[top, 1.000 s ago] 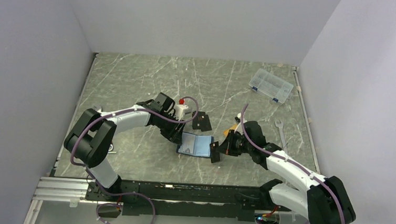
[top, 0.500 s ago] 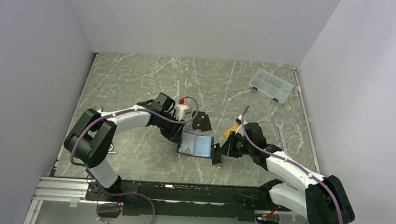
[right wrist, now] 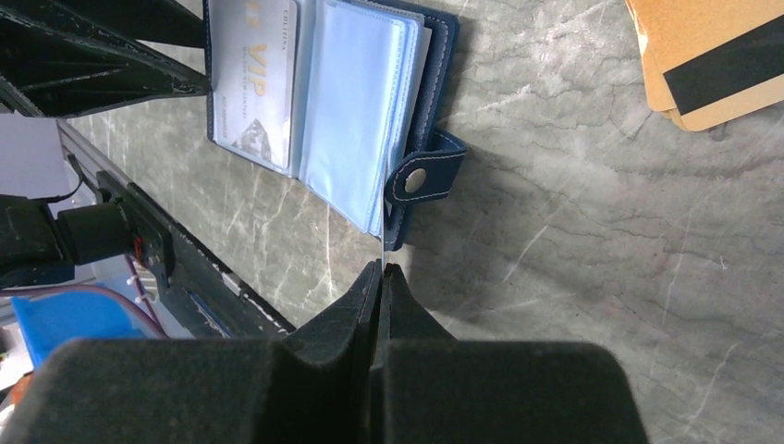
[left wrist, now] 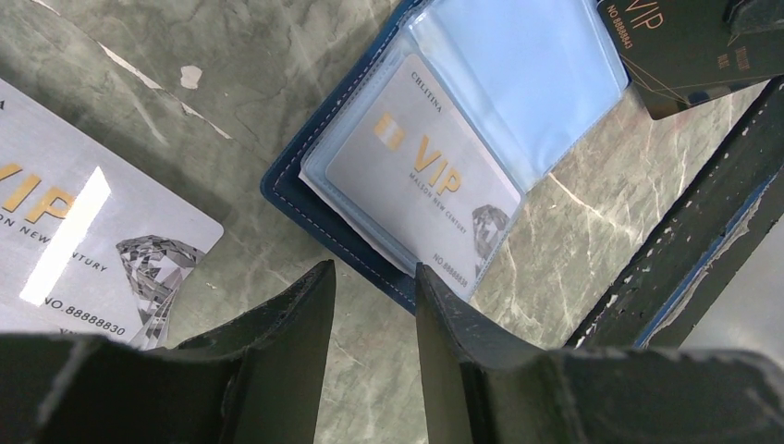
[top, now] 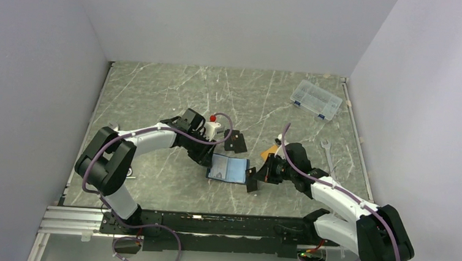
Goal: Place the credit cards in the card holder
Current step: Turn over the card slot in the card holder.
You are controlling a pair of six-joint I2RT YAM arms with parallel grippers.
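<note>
Clamping a dark card (left wrist: 679,51), the right pincer (right wrist: 381,269) sits beside the open card holder (right wrist: 440,65). Left pincer (left wrist: 374,277) hangs apart, empty.

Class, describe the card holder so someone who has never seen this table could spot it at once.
On the marbled table, look between the left gripper and right gripper. The card holder lies open there: unlike the loose cards nearby, it has a navy cover, snap tab and clear sleeves.
</note>
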